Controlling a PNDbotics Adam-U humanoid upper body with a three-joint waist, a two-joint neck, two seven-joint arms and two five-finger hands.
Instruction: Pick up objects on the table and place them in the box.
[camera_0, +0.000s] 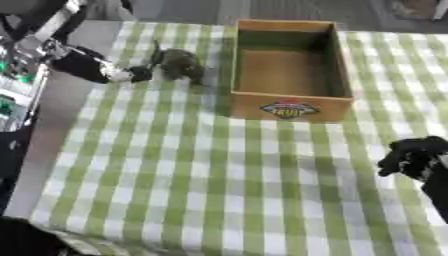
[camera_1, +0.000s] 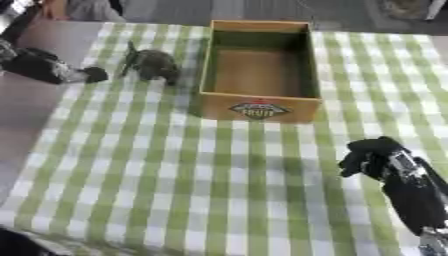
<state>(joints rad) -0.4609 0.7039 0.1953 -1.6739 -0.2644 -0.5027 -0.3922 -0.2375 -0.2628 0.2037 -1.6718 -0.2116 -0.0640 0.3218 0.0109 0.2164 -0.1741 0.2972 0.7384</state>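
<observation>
Cardboard box (camera_0: 289, 107) sits empty on the green-checked cloth (camera_0: 219, 175); a dark greenish lump (camera_0: 181, 64) lies just left of it. Left hand (camera_0: 131, 74) is raised clear of the lump, finger state unclear. Right hand (camera_1: 372, 156) is curled, empty. Best to reach down, close round the lump, lift clear of the box wall, then release inside.
</observation>
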